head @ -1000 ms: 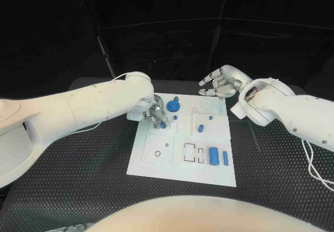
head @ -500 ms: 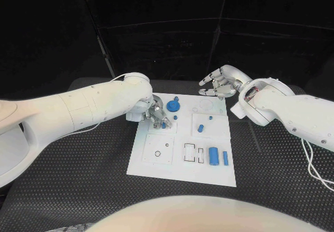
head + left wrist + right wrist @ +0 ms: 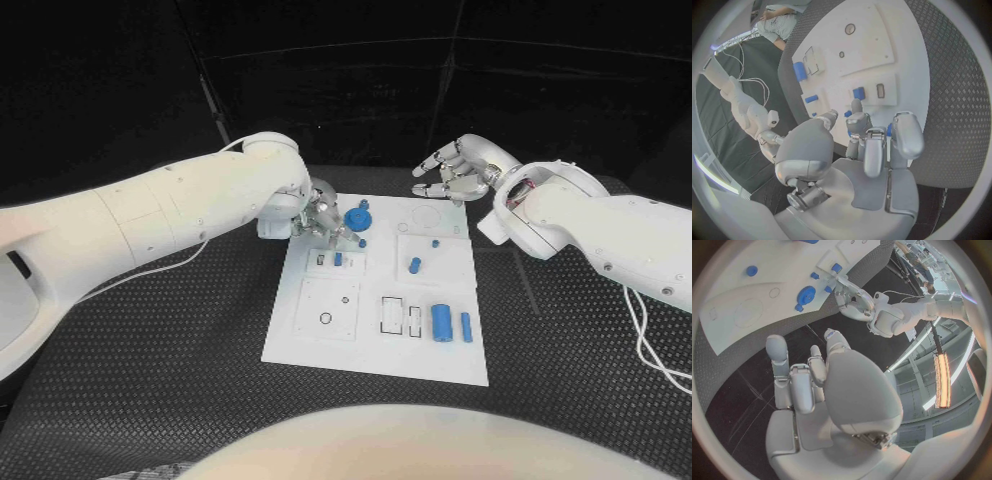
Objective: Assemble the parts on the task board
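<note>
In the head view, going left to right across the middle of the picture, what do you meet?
Left hand → round blue part → small blue part → right hand.

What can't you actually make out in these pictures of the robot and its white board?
- Head view: whether the left hand touches the small blue part below it; the fingers cover that spot.
- Left wrist view: the palm and fingers hide the near end of the task board.
- Right hand: its palm side is turned away.
</note>
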Controlling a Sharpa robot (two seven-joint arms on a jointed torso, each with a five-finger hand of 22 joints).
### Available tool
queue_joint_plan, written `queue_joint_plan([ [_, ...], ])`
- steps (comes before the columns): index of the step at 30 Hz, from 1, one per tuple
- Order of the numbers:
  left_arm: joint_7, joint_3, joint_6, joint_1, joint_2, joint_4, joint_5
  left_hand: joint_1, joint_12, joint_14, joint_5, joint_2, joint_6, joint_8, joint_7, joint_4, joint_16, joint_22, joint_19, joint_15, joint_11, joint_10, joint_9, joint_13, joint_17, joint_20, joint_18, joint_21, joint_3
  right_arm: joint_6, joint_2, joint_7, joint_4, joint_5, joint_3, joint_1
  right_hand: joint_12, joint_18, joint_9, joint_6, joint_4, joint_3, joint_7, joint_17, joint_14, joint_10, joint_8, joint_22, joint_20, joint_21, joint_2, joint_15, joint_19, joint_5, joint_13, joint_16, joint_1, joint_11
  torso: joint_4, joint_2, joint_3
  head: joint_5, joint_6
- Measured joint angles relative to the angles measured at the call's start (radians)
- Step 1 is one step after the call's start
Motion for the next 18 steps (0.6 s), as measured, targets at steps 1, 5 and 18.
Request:
queue_joint_plan([
  [1, 0.000, 0.018, -0.003, 0.004, -0.013, 0.010, -0.002, 0.012, -0.025, 0.000, 0.000, 0.001, -0.017, -0.013, 0.006, -0.001, 0.000, -0.009, -0.007, 0.000, 0.006, -0.018, -0.007, -0.028, 0.000, 0.003, 0.000, -0.008, -0.007, 0.000, 0.000, 0.000, -0.001, 0.000, 0.000, 0.000, 0.000, 0.000, 0.000, 0.000, 0.000, 0.000, 0.000, 0.000, 0.000, 0.000, 0.000, 0.000, 0.000, 0.000, 0.000, 0.000, 0.000, 0.000, 0.000, 0.000, 0.000, 0.000, 0.0002, 0.000, 0.0000, -0.001, 0.000],
  [5, 0.000, 0.049, -0.012, 0.030, -0.047, 0.023, -0.008, 0.063, -0.110, 0.001, 0.000, 0.003, -0.087, -0.084, 0.040, -0.013, 0.000, -0.036, -0.025, 0.022, 0.033, -0.080, -0.048, -0.122, 0.000, 0.018, 0.000, -0.035, -0.026, 0.000, -0.001, 0.000, -0.006, 0.000, 0.000, 0.000, 0.000, 0.000, 0.000, 0.000, 0.000, 0.000, 0.000, 0.000, 0.000, 0.000, 0.000, 0.000, 0.000, 0.000, 0.000, 0.000, 0.000, 0.000, 0.000, 0.000, 0.000, 0.000, 0.0004, 0.000, 0.0003, -0.002, 0.000],
  [18, 0.004, 0.033, -0.017, 0.069, -0.003, -0.099, -0.057, 0.117, -0.129, 0.000, 0.000, 0.006, -0.077, -0.153, 0.057, 0.014, 0.000, -0.040, -0.030, 0.032, 0.051, -0.093, -0.122, -0.155, 0.000, 0.033, 0.000, -0.044, -0.104, 0.000, 0.003, 0.000, -0.009, 0.000, 0.000, 0.000, 0.000, 0.000, 0.000, 0.000, 0.000, 0.000, 0.000, 0.000, 0.000, 0.000, 0.000, 0.000, 0.000, 0.000, 0.000, 0.000, 0.000, 0.000, 0.000, 0.000, 0.000, 0.000, -0.0013, 0.004, -0.0014, 0.002, 0.000],
])
